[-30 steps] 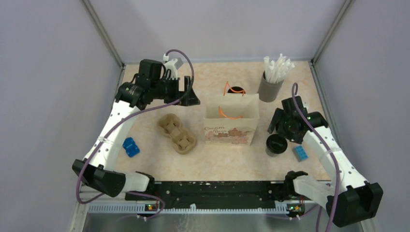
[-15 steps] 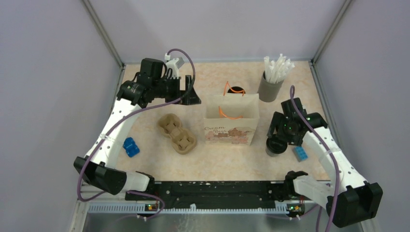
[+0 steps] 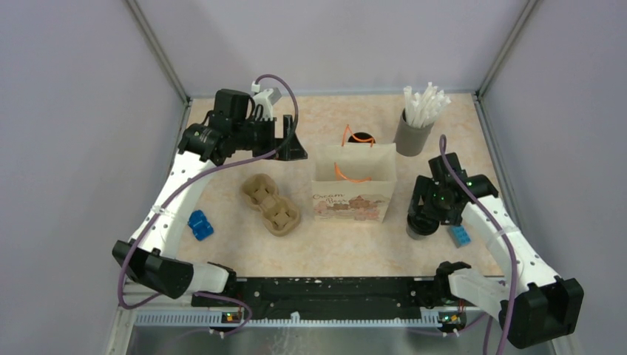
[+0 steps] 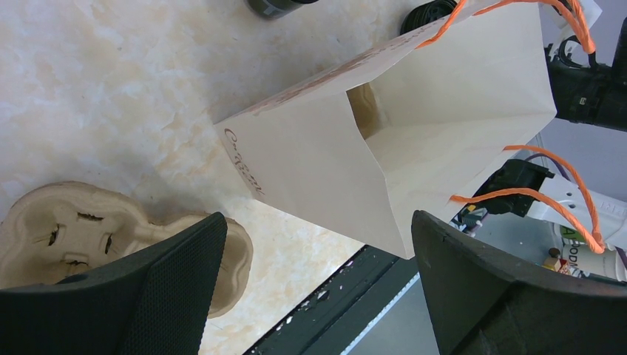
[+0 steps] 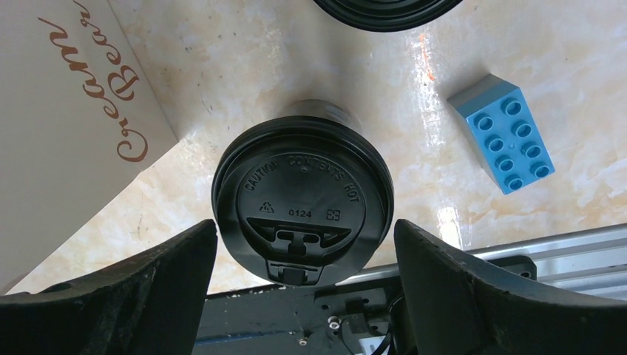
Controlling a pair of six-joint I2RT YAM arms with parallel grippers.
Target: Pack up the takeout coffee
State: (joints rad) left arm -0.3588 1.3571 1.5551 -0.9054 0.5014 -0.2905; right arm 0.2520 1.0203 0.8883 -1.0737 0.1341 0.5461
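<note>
A takeout coffee cup with a black lid stands on the table right of the open paper bag. My right gripper is open just above it. In the right wrist view the lid sits between my spread fingers, untouched. A second black-lidded cup stands behind the bag. A pulp cup carrier lies left of the bag. My left gripper is open and empty, held in the air at the back left. Its view shows the bag's open mouth and the carrier.
A grey holder full of white straws stands at the back right. One blue brick lies just right of the cup, also in the right wrist view. Another blue brick lies at the left. A black rail runs along the near edge.
My right gripper has moved slightly down over the lidded cup, jaws still open. The left arm, the bag and the carrier have not moved.
</note>
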